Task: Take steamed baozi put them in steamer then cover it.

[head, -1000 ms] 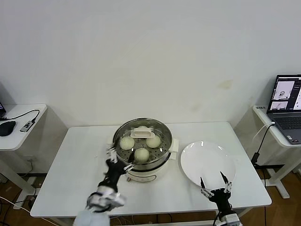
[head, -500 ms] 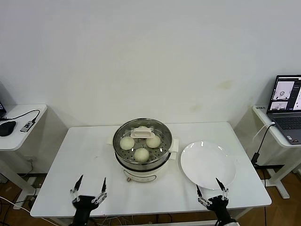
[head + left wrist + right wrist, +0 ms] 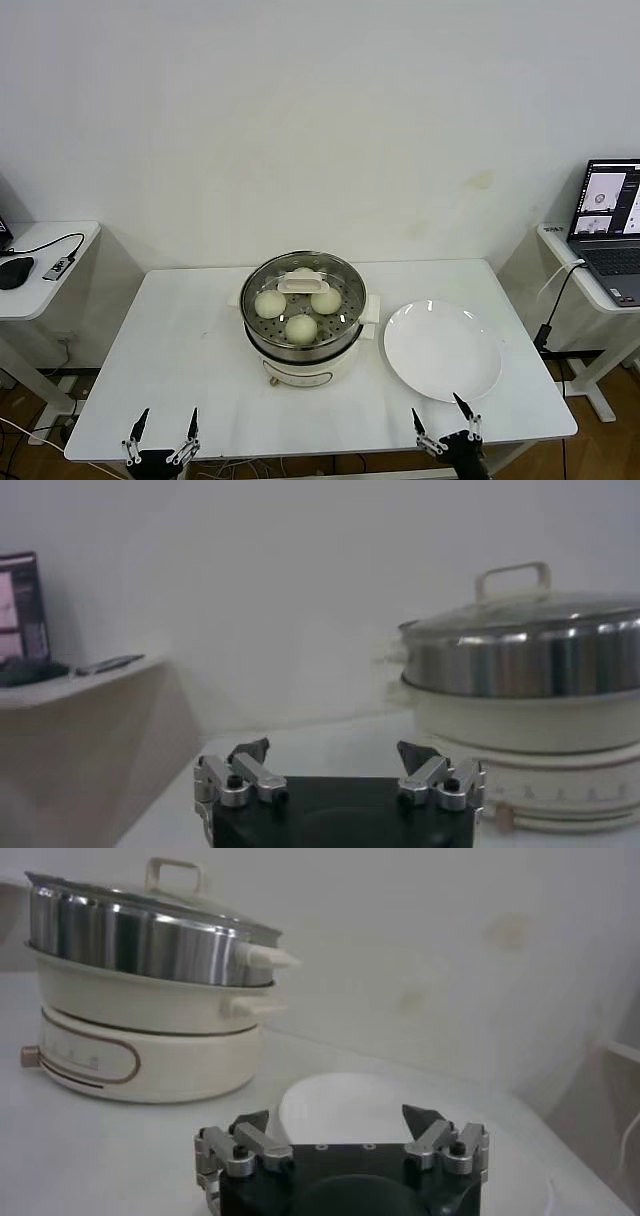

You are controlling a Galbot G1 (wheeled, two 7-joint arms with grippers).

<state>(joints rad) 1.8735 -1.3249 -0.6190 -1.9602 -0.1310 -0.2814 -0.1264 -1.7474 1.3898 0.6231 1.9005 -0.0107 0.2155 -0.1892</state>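
Note:
The steamer (image 3: 303, 345) stands mid-table with the clear glass cover (image 3: 338, 275) lying on it, its cream handle (image 3: 299, 284) on top. Through the glass I see several steamed baozi (image 3: 301, 328) on the perforated tray, one partly hidden behind the handle. My left gripper (image 3: 160, 440) hangs open and holds nothing at the table's front edge, left of the steamer. My right gripper (image 3: 447, 425) is open and holds nothing at the front edge, right of the steamer. The left wrist view shows the left gripper (image 3: 335, 752) facing the wall, with the covered steamer (image 3: 530, 680) off to the right. The right gripper (image 3: 340, 1120) looks over the plate toward the steamer (image 3: 140, 958).
A flat white plate (image 3: 442, 350) with nothing on it lies right of the steamer, just beyond my right gripper, and shows as the plate (image 3: 350, 1103) in the right wrist view. A side table with a laptop (image 3: 610, 230) stands far right; another side table (image 3: 40, 260) stands far left.
My left gripper has drawn back from beside the steamer to the table's front edge. The right gripper has sunk slightly lower. The steamer, cover and baozi have not moved.

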